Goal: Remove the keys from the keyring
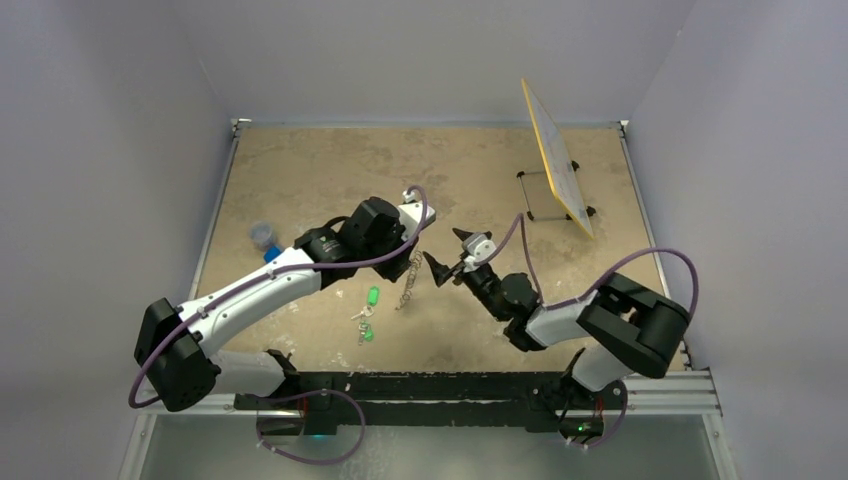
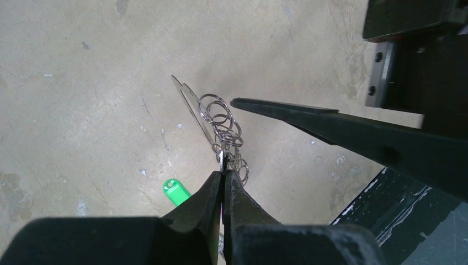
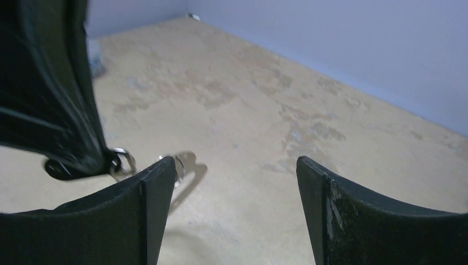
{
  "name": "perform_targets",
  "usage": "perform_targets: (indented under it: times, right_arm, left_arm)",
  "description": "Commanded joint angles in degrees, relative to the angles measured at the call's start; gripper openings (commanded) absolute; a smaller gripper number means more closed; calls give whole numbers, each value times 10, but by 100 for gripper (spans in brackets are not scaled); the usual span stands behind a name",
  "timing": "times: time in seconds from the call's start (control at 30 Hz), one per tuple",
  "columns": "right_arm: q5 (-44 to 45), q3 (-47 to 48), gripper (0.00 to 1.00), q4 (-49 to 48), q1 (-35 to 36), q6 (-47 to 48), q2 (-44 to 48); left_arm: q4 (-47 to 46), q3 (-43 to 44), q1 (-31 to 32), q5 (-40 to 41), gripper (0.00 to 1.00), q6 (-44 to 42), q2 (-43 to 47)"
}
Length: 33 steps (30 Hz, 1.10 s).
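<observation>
My left gripper [image 1: 416,243] [image 2: 223,172] is shut on the keyring [image 2: 221,124]. It pinches a small silver and dark piece at the top of a string of linked silver rings. A thin pale elongated loop [image 2: 187,99] sticks out beside the rings. In the top view the string [image 1: 408,280] hangs from the left gripper down toward the table. I cannot make out separate keys. My right gripper [image 1: 447,253] [image 3: 237,165] is open and empty, just right of the hanging rings. One of its fingers [image 2: 331,128] reaches close beside them. The rings also show in the right wrist view [image 3: 124,159].
A key bunch with green tags [image 1: 368,312] [image 2: 176,192] lies on the table below the left gripper. A small blue-capped container [image 1: 264,238] stands at the left. A yellow board on a stand [image 1: 556,160] leans at the back right. A black rail [image 1: 450,385] runs along the near edge.
</observation>
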State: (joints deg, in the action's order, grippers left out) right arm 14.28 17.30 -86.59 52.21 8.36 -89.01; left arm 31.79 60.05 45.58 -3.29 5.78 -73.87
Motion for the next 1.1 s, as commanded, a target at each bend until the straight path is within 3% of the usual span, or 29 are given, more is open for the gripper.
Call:
perform_targets:
  times: [0.0,0.1,0.23,0.37,0.43,0.67,0.77,1.07]
  right_arm:
    - [-30,-7,82,-80,0,-46,71]
    - [-33,-13,82,20,0,-78,139]
    - [-50,14,82,228,0,-127,232]
    - [-88,9,82,322,-1,-163,288]
    - [-113,-2,82,335,0,-184,304]
    - [-128,-17,81,356,0,-226,270]
    - [-80,-11,82,353,-4,-234,236]
    - [-123,1,74,332,-98,-276,160]
  left_arm:
    - [-17,6,-4,-7,0,16,16]
    - [-2,10,-3,4,0,38,31]
    - [28,16,-3,6,0,73,54]
    - [28,19,-2,-48,0,108,48]
    - [6,13,0,-78,0,114,32]
    - [-103,-23,1,-55,0,114,-56]
    - [-143,-19,-1,-46,0,100,-106]
    - [-186,3,-1,-43,0,66,-177]
